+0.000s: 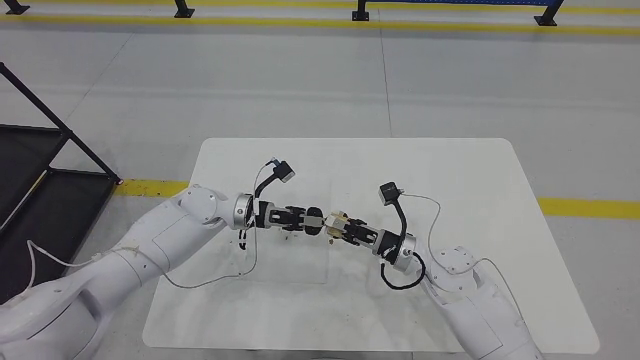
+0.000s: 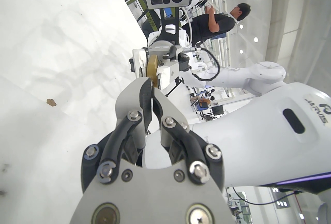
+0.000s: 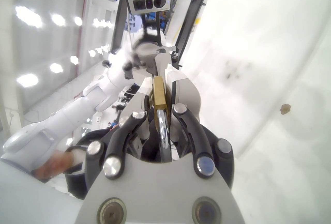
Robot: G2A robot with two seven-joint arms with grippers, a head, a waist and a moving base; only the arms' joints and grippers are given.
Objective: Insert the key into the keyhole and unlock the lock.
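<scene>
We see the right gripper [image 3: 160, 81] clenched on a brass padlock [image 3: 158, 93], its white fingers pressing the two broad faces. The padlock body is a flat, rectangular block of dull yellow metal. Its polished chrome shackle [image 3: 163, 126] is a rounded bar that runs back between the fingers toward the wrist. So the padlock's long axis lies along the gripper, shackle end inward and bottom end outward, facing the left gripper [image 2: 150, 84].

From the top view we place the padlock [image 1: 337, 222] over the middle of the white table [image 1: 470, 180], lying roughly level on the line between the two arms. The left gripper [image 1: 312, 219] is just beside it and the right gripper [image 1: 350, 228] is around it.

The left gripper's ribbed black pads [image 2: 144, 95] are pinched together, and their tips sit right at the padlock's brass end [image 2: 152, 66]. We cannot tell whether a key lies between them, nor whether they touch the brass.

A small, ragged brown scrap [image 2: 51, 102] lies on the smooth, faintly smudged tabletop, well apart from both grippers.
</scene>
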